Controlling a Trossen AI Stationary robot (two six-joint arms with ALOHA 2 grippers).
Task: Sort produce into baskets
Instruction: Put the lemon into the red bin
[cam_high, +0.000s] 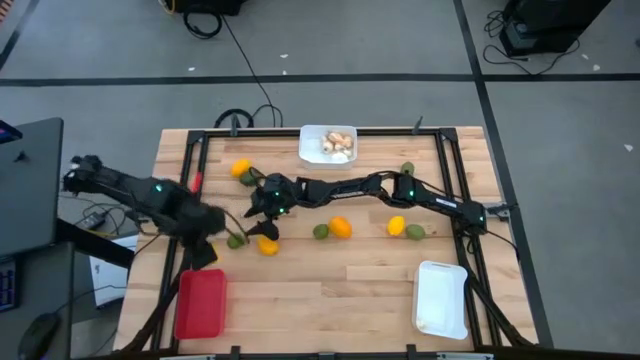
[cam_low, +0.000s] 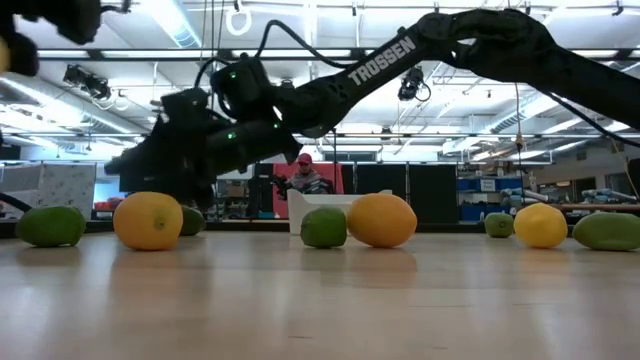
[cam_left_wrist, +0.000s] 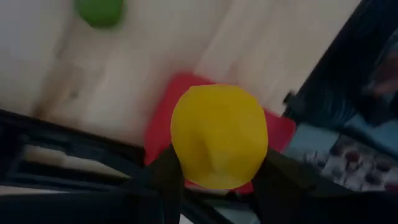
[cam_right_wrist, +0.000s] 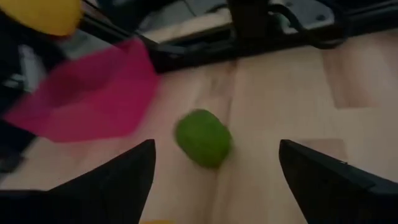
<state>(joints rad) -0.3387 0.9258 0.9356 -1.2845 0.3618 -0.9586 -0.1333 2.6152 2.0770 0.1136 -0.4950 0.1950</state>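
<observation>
I have a yellow fruit (cam_left_wrist: 219, 137) clamped in my left end effector (cam_left_wrist: 217, 177), lifted off the bench (cam_high: 330, 280) above the red basket (cam_high: 201, 303), which sits at the near left corner. My right end effector (cam_right_wrist: 214, 171) is spread wide and carrying nothing; a green fruit (cam_right_wrist: 203, 137) lies on the wood just ahead of it.

Around them, more fruit is scattered across the middle of the bench: another yellow one (cam_high: 268, 245) beside that green fruit, an orange-yellow one (cam_high: 341, 228) touching a green one (cam_high: 321, 232), and farther right a yellow (cam_high: 396, 227) and green (cam_high: 415, 232) pair. The white basket of pale mushrooms (cam_high: 328, 144) is at the far edge; a second white basket (cam_high: 441, 299) sits near right.

My right arm stretches from the right side across the centre, low over the fruit. My left arm reaches in from the left, wrist bent down over the red basket.
</observation>
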